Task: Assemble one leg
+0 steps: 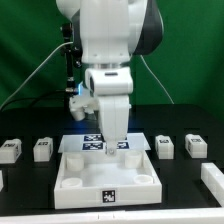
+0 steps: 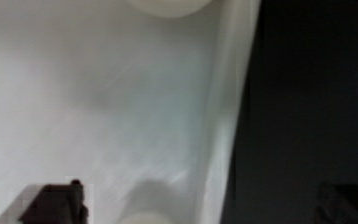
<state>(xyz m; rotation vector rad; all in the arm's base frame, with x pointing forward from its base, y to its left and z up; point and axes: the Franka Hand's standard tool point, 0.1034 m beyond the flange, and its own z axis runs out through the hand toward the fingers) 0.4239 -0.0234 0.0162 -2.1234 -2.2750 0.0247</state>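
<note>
Starting at the jaws: the gripper (image 2: 201, 205) stands wide open and holds nothing. In the wrist view one dark fingertip (image 2: 51, 205) shows at each side, and only background shows in the gap between. That background is a plain white surface, judged to be the top of the square part (image 1: 108, 178). Its edge runs lengthwise through the gap, with the dark table (image 2: 309, 100) beyond it. A round feature (image 2: 169, 5), probably a corner hole, sits at the margin of the view. No leg appears in the wrist view.

In the exterior view the gripper (image 1: 113, 142) points straight down and hangs low where the rear edge of the square part meets the marker board (image 1: 95, 143).

The legs lie on the table in a row level with the marker board, none of them touching the square part.
- The nearest leg (image 1: 165, 146) lies to the exterior view's right of the jaws, near the marker board.
- A second leg (image 1: 195, 146) lies further out on the same side.
- Two more legs (image 1: 42, 149) lie to the exterior view's left, further from the jaws.

Each leg is too small in the exterior view to fix its long axis. In judgement, the coming move is a slight lowering over the square part. The finger line should be checked against the leg once the wrist view shows it.
</note>
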